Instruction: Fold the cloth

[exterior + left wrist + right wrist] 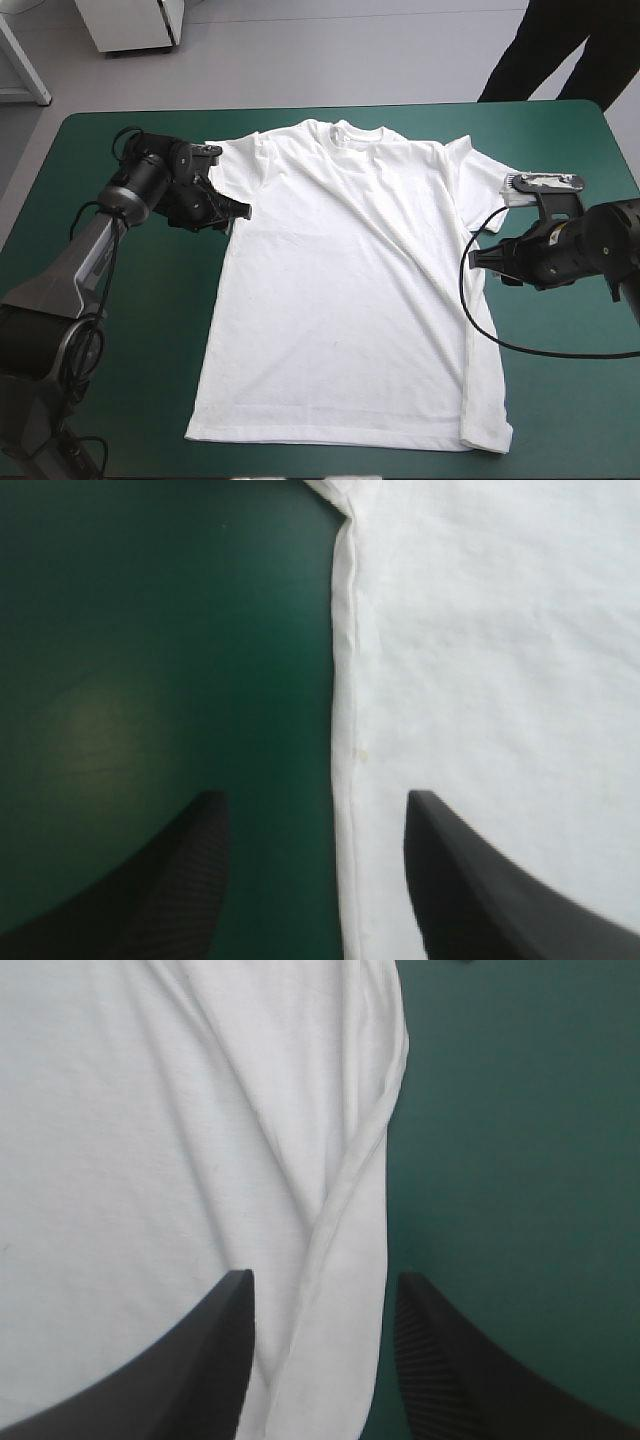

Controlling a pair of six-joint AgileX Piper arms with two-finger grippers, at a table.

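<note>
T-shirt (340, 290) lies spread flat mid-bench (120, 350), collar toward the far edge; left gripper (242, 210), fingers spread, straddles the side seam just below the sleeve; right gripper (474, 260), likewise spread, straddles the rumpled opposite side edge.

I can read no writing, label, brand or number from here; the T-shirt (340, 290) shows plain white, the table cover (560, 410) plain teal-green.
</note>
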